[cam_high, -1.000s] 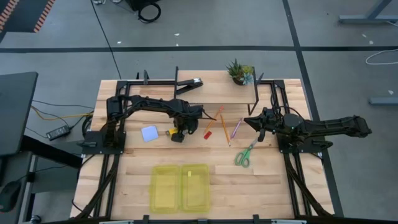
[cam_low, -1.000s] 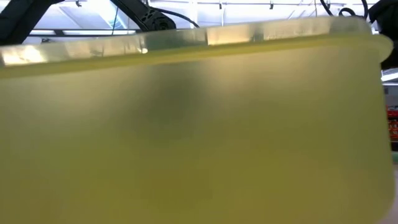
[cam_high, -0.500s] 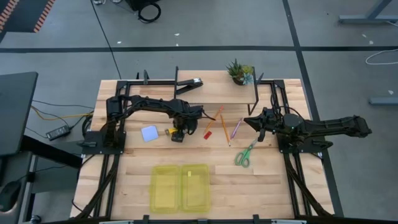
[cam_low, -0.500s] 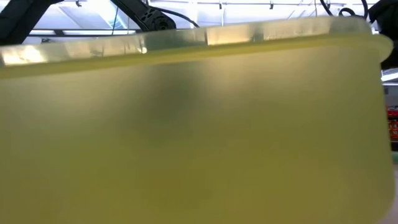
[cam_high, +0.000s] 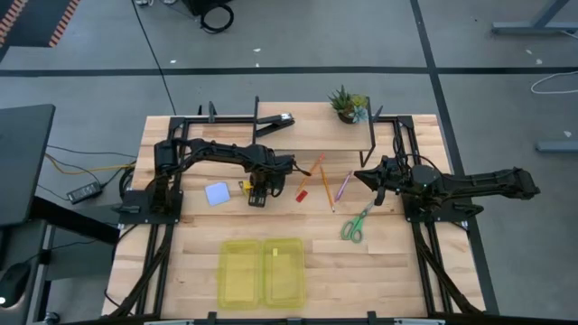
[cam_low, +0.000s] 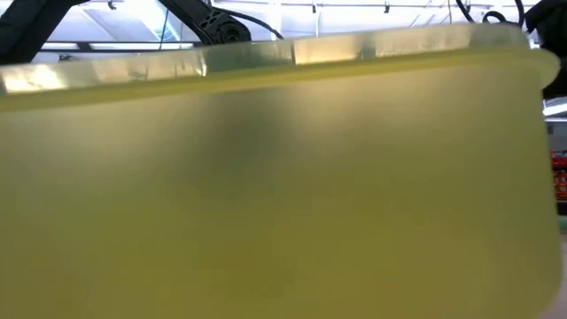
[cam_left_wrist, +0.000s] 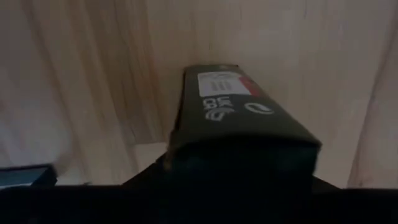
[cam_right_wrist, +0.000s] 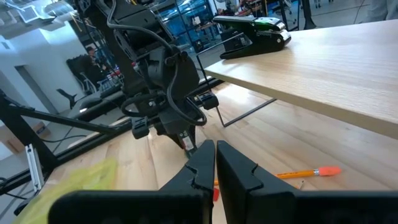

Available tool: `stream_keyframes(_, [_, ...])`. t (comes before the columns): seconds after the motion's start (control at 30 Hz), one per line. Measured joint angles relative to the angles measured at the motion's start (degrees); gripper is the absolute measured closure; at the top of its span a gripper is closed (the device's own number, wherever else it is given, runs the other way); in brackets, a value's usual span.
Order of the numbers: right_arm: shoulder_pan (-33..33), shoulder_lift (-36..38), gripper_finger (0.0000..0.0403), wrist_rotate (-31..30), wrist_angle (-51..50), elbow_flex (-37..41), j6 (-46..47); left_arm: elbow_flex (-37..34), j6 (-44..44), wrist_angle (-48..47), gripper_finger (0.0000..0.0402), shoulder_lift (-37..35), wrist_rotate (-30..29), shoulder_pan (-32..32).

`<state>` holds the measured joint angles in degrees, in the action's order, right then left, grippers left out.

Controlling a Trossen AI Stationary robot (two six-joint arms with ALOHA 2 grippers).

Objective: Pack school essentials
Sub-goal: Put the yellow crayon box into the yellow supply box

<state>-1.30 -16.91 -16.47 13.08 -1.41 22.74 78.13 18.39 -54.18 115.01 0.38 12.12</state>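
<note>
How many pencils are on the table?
2. The orange pencil lies near the table's middle, and the pink-purple pencil lies just right of it, toward the right gripper. More could be hidden under the arms.

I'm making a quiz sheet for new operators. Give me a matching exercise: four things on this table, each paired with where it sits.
Things:
1. green-handled scissors
2. pale bluish-white block
3. potted plant
4. yellow container

Places, as seen from overhead:
a. on the raised shelf at the far side
b. lying open at the near edge
c. flat on the wood, right half of the picture
d. flat on the wood, left half of the picture

Pairs: 1-c, 2-d, 3-a, 4-b
</note>
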Motion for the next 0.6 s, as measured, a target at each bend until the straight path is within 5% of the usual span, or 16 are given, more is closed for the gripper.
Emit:
stream_keyframes(0.27, [0.0, 0.0, 0.038, 0.0, 0.0, 0.0, 0.0, 3.4, 0.3, -3.1, 0.0323, -2.4, -0.4, -0.5])
stream_keyframes(0.6, [0.0, 0.0, 0.038, 0.0, -0.6, 0.0, -0.2, 9.8, 6.9, -6.6, 0.0306, -3.9, 0.2, -7.4])
